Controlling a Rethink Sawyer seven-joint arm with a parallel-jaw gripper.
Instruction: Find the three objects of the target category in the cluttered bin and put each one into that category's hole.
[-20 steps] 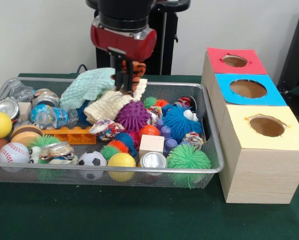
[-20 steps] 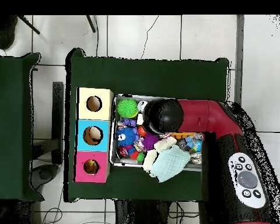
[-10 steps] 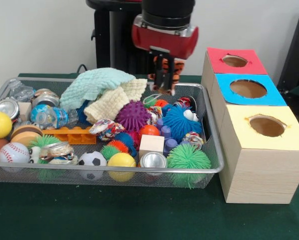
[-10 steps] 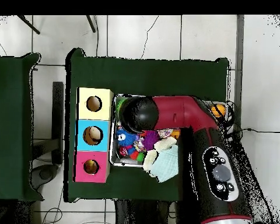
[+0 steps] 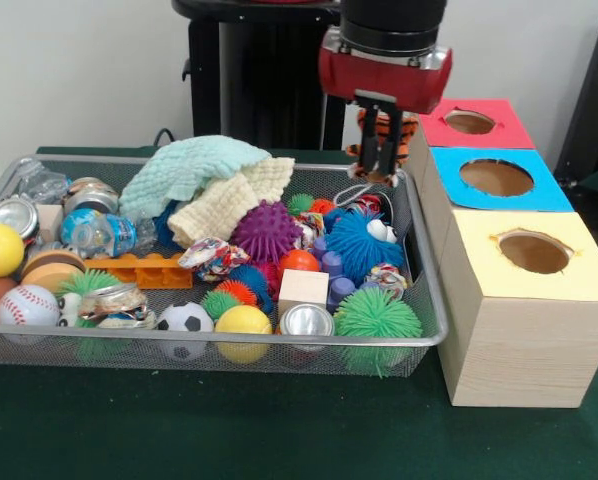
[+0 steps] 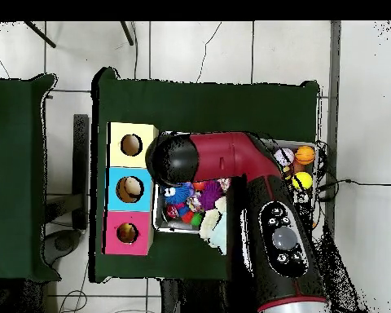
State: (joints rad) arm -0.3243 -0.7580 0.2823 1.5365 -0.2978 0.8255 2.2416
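Gripping striped tiger toy (image 5: 387, 132), end effector (image 5: 379, 168) closed, raised; wire bin (image 5: 419, 262) rim directly below, yellow- and blue-topped boxes (image 5: 471, 122) just beside.

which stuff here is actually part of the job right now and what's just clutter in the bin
Part of the job:
- gripper
- orange striped plush toy it holds
- box with three holes
- wire bin

Just lying about:
- green washcloth
- purple spiky ball
- soccer ball
- baseball
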